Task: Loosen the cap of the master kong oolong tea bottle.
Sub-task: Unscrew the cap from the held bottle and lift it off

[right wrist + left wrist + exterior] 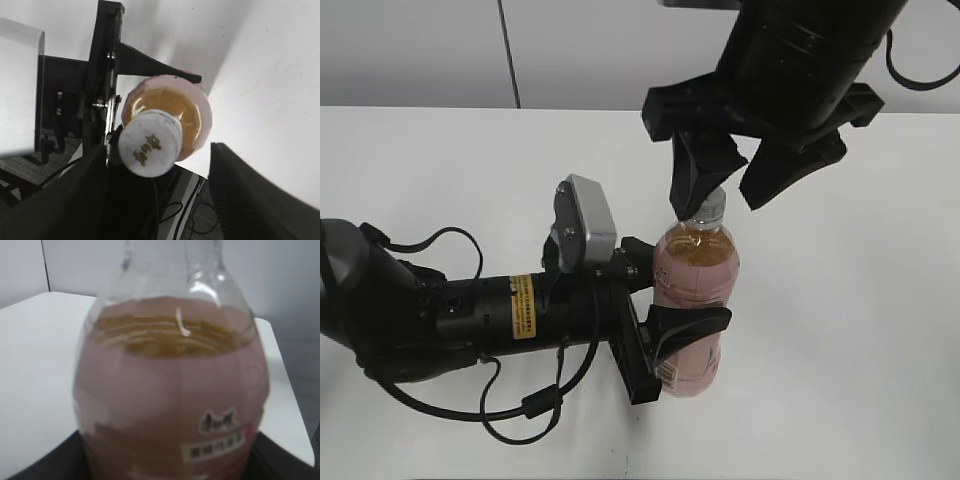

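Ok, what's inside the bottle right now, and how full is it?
Amber tea shows through the clear shoulder of the bottle, its surface sitting just below the neck. Lower down, the pink label and the left gripper hide the liquid. The cap is still on.

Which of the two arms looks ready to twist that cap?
The right. Its open gripper hangs just over the cap, while the left gripper is clamped round the bottle, steadying it.

white cap point(150, 149), pink-labelled amber bottle point(695, 300), black hands
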You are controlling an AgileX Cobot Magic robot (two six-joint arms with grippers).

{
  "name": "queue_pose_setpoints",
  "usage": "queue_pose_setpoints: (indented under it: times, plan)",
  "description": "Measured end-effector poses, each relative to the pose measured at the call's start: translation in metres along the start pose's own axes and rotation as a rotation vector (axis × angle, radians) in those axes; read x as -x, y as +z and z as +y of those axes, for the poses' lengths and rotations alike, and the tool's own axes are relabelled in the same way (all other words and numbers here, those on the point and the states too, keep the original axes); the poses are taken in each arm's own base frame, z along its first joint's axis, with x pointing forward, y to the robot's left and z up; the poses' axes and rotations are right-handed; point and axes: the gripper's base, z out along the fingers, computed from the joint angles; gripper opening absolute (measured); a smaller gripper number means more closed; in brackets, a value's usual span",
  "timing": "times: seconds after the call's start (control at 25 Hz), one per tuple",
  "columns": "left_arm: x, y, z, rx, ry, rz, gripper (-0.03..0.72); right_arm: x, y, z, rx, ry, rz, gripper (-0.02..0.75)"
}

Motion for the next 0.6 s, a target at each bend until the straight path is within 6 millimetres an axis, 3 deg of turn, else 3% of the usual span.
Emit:
queue_pose_setpoints:
  times: [0.4,0.6]
  plan:
    - [0.0001,0.0000,0.0001,0.001,0.000,-0.001,0.389,0.0022,0.0086,0.0008,0.012,0.013,0.024,0.417]
    - [0.0001,0.0000,0.0001,0.001,0.000,-0.001,0.389,0.0022,0.0086,0.0008,0.012,0.012,0.024,0.293]
